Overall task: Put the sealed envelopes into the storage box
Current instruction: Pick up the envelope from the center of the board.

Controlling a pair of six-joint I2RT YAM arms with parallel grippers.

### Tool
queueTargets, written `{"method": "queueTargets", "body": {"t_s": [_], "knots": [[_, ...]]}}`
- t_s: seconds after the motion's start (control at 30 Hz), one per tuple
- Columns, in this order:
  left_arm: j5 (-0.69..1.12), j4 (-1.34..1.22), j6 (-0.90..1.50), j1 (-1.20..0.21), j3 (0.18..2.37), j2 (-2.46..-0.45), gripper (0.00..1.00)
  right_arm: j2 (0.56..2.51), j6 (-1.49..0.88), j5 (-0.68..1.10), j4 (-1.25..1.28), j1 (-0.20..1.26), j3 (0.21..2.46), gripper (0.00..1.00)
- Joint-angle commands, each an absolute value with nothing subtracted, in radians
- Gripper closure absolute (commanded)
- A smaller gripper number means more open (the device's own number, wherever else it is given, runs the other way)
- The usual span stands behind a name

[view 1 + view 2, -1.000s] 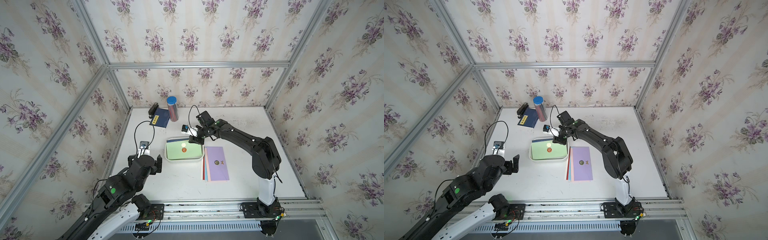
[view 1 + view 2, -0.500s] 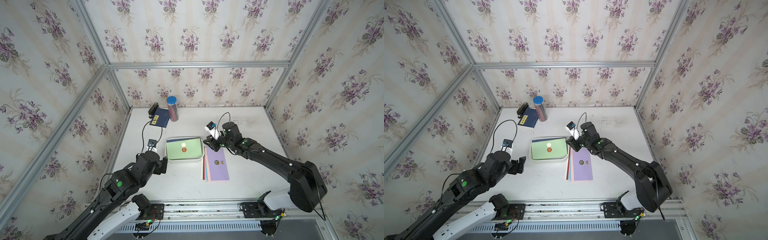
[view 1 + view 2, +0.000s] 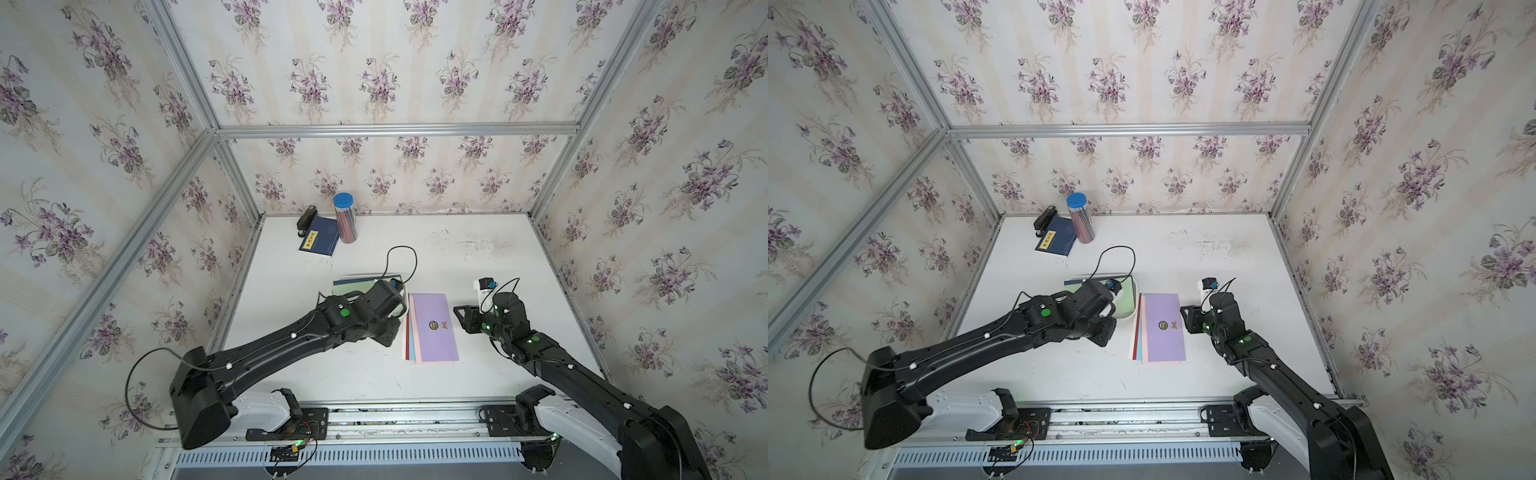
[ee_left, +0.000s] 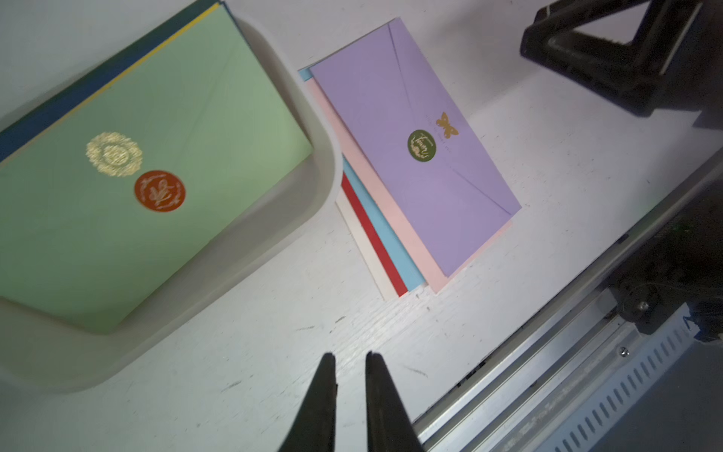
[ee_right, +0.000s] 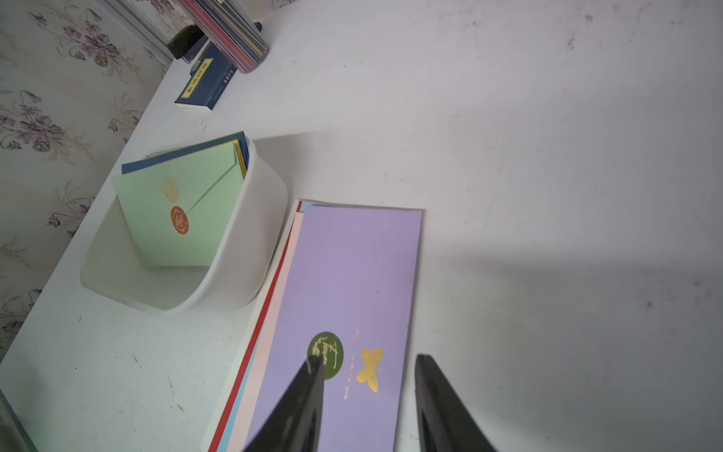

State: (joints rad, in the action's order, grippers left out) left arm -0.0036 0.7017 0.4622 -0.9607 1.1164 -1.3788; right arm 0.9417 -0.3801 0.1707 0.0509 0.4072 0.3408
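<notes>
The storage box is a white tray at mid-table holding a green sealed envelope over blue and yellow ones. To its right lies a stack of sealed envelopes, purple on top, with pink, blue, red and white edges beneath. My left gripper hovers over bare table between box and stack, its jaws almost together and empty. My right gripper is open, straddling the purple envelope's right edge near the green seal.
A navy booklet, a blue-lidded pencil tube and a black stapler sit at the back left corner. The metal rail runs along the front edge. Walls close in three sides.
My left arm swung in from the near left to the box's right side and its jaws closed. My right arm pulled back from the box to the stack's right edge, opening a little.
</notes>
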Motion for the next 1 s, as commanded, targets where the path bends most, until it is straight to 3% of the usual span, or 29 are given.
{"method": "queueTargets", "body": {"t_s": [0.0,0.1,0.3,0.97], "knots": [[-0.008,0.666,0.525,-0.992,1.189,-1.518,0.93,0.933,-0.456,0.144,0.078,0.403,0.293,0.57],[-0.005,0.668,0.545,-1.032,1.275,-1.667,1.00,0.936,-0.469,0.143,0.088,0.400,0.262,0.56],[-0.017,0.696,0.571,-1.058,1.400,-1.866,1.00,0.970,-0.485,0.162,0.077,0.396,0.264,0.54],[-0.082,0.746,0.620,-1.054,1.466,-2.056,1.00,1.147,-0.513,0.270,0.112,0.391,0.292,0.56]]}}
